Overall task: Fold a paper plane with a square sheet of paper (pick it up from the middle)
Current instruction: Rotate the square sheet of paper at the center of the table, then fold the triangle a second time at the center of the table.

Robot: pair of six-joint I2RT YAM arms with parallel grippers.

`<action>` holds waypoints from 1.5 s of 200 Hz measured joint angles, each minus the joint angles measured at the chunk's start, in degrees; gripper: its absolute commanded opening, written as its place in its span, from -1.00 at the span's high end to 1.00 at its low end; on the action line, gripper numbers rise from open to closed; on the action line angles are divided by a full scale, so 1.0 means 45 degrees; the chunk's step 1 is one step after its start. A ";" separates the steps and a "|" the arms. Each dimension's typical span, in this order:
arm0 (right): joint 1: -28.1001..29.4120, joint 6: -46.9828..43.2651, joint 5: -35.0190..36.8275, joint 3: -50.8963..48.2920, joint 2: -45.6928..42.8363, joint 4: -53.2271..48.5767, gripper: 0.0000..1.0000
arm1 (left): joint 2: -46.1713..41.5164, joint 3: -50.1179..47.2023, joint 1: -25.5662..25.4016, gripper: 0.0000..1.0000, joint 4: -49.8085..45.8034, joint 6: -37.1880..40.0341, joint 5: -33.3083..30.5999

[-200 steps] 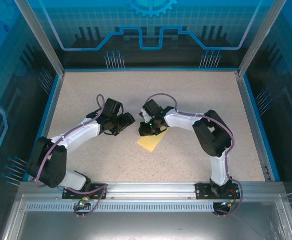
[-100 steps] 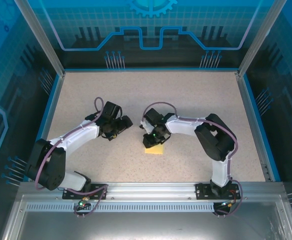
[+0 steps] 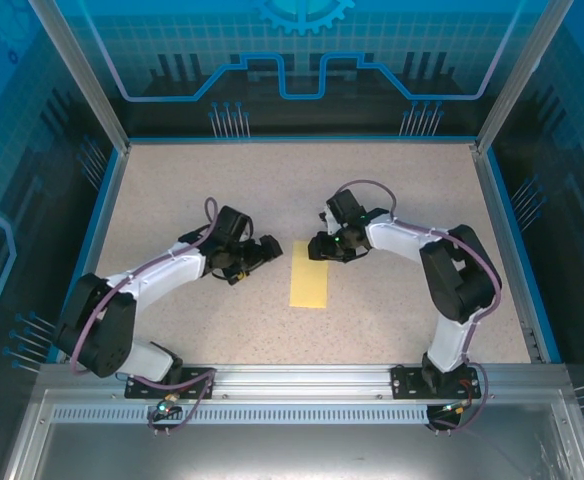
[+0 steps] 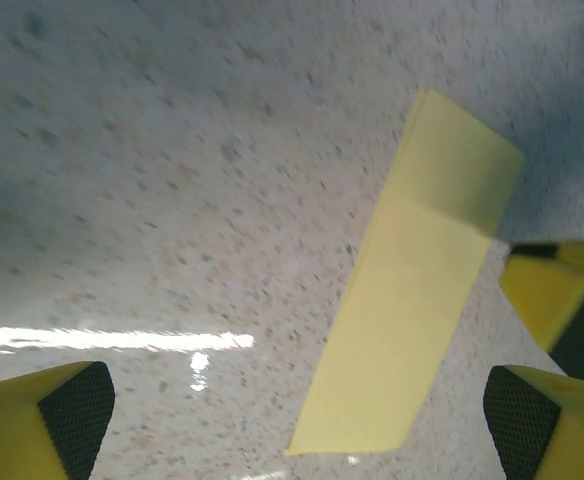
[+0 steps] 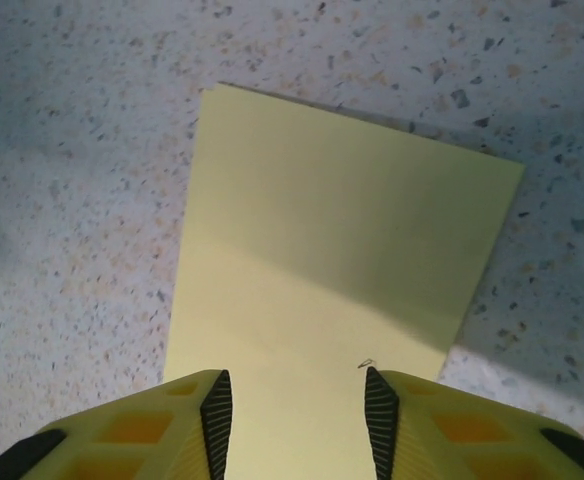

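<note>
**Yellow paper [image 3: 309,287] lies flat in the middle of the counter**

The yellow paper is a long, thin strip now, not a square. It rests on the speckled counter [image 3: 392,190], about in the middle. Its short ends point toward the arms' bases and toward the back wall. Nothing is holding it.

The left tool [image 3: 262,250] is just to the left of the paper's far end, near it but not touching. In the left wrist view, the left tool [image 4: 297,420] has its two yellow fingers far apart, one in each bottom corner. It is wide open and has nothing in it. The paper [image 4: 412,300] lies on the counter between those fingers, slanted across the view.

The right tool [image 3: 319,247] is at the far end of the paper, right by its top edge. In the right wrist view, the right tool [image 5: 294,400] has its fingers a little way apart, with a narrow gap. Nothing is pinched in that gap. The paper [image 5: 332,260] lies flat below and runs away from the fingers. A grey shadow falls across the far part of it.

The two tools face each other across the top of the strip.
</note>
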 measured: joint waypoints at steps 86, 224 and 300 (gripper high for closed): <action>-0.0500 0.1112 -0.0748 -0.0053 0.1005 0.0821 0.25 | 0.0908 -0.1010 -0.2463 -0.80 0.1773 -0.2385 0.1234; -0.1171 0.1501 -0.2244 -0.0869 0.0942 0.2040 0.35 | 0.2006 -0.1457 -0.3041 0.07 0.3512 -0.3818 0.1778; -0.1185 0.1501 -0.2239 -0.0879 0.0942 0.2030 0.40 | 0.1996 -0.1423 -0.3050 0.24 0.4245 -0.3764 0.2021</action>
